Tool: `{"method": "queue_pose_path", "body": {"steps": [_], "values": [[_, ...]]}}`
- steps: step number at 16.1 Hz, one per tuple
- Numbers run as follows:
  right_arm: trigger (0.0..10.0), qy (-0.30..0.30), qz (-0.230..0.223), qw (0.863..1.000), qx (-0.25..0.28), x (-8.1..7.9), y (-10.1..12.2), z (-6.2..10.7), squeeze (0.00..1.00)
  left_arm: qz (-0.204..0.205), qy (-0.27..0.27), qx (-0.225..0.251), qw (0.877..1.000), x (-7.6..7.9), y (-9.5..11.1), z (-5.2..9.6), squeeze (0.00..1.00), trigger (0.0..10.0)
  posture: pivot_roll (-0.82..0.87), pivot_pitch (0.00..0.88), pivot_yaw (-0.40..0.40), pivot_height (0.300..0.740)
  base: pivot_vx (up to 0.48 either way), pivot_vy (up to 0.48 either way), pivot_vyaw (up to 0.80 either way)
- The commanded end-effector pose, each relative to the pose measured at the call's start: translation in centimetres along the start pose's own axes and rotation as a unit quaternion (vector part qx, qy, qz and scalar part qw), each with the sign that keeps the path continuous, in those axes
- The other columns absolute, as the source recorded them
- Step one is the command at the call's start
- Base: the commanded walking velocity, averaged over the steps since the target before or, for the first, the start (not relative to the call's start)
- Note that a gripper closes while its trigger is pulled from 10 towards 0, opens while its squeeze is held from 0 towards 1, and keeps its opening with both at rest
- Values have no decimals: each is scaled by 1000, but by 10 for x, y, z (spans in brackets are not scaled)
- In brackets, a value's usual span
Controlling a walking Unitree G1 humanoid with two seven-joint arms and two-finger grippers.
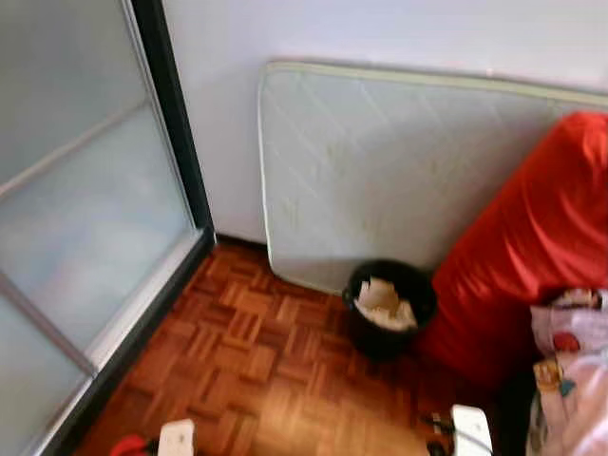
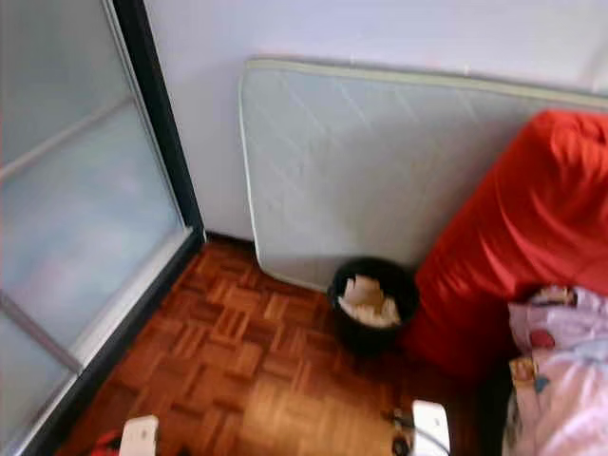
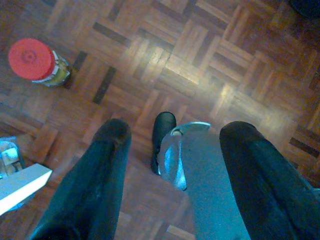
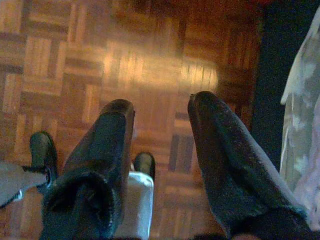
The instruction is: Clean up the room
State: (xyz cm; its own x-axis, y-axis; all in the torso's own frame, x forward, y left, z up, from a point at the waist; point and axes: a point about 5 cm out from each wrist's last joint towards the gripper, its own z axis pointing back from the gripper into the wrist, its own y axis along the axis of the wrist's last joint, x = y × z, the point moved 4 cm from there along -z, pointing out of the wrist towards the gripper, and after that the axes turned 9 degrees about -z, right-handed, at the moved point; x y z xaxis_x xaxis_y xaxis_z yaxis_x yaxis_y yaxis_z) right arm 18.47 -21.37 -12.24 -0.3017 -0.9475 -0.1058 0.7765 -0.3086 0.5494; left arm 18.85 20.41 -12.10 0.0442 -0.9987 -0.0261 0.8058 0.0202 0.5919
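Far left, a frosted glass sliding door (image 1: 85, 218) in a dark frame runs down to the parquet floor (image 1: 247, 370). Moving across, a pale quilted mattress (image 1: 399, 161) leans on edge against the white wall (image 1: 380, 28). At its foot sits a black waste bin (image 1: 388, 309), crumpled paper (image 1: 385, 304) piled inside, touching the mattress behind and pressed close to a big red cushion (image 1: 532, 247) on the right. At the far right edge lies a pale printed cloth (image 1: 570, 370); its pattern is too blurred to read.

Down low, the left gripper (image 3: 172, 132) hangs over the floor, its two black fingers (image 3: 107, 150) spread apart with nothing between them. Beyond it stands a jar with a red lid (image 3: 35, 62); there is a mark on the lid and a label on the side, neither legible. The right gripper (image 4: 162, 112) likewise points at the parquet, fingers parted and empty, with the printed cloth just beside it.
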Motion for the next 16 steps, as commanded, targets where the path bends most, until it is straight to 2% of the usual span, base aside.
{"method": "queue_pose_path", "body": {"steps": [1,4,6,7,9,11,14,15,16], "values": [[10000,-8,-11,1000,-8,6,-7,2,0,4,2,-3,1000,-1,-3,1,0,10000,64,0,-42,740,281,0,0],[10000,-7,-9,1000,-2,9,-7,3,0,-4,12,-1,1000,-10,-1,1,0,10000,57,0,-32,740,316,0,0],[10000,-9,13,1000,-9,9,-11,3,0,-7,12,0,1000,-9,-1,1,0,10000,63,0,-30,740,332,0,800],[10000,-6,-2,1000,-8,8,-11,3,0,-9,12,0,1000,-8,-1,1,0,10000,65,0,-31,740,337,0,800],[10000,-2,14,1000,-13,5,-12,3,0,-13,11,0,1000,-8,-1,1,0,10000,63,0,-29,740,345,0,800],[10000,10,53,998,-20,-2,-15,2,0,-17,11,0,1000,-8,-2,1,0,10000,65,0,-30,740,351,0,800],[10000,12,49,999,-16,-3,-14,2,0,-15,13,-1,1000,-8,-2,1,0,10000,69,0,-33,740,355,0,617],[10000,15,38,999,-12,-4,-12,2,0,-13,13,0,1000,-8,-2,1,0,10000,69,0,-35,740,480,0,0],[10000,13,48,999,-14,-4,-12,2,0,-13,14,0,1000,-8,-2,2,0,10000,68,0,-37,740,480,0,0]]}}
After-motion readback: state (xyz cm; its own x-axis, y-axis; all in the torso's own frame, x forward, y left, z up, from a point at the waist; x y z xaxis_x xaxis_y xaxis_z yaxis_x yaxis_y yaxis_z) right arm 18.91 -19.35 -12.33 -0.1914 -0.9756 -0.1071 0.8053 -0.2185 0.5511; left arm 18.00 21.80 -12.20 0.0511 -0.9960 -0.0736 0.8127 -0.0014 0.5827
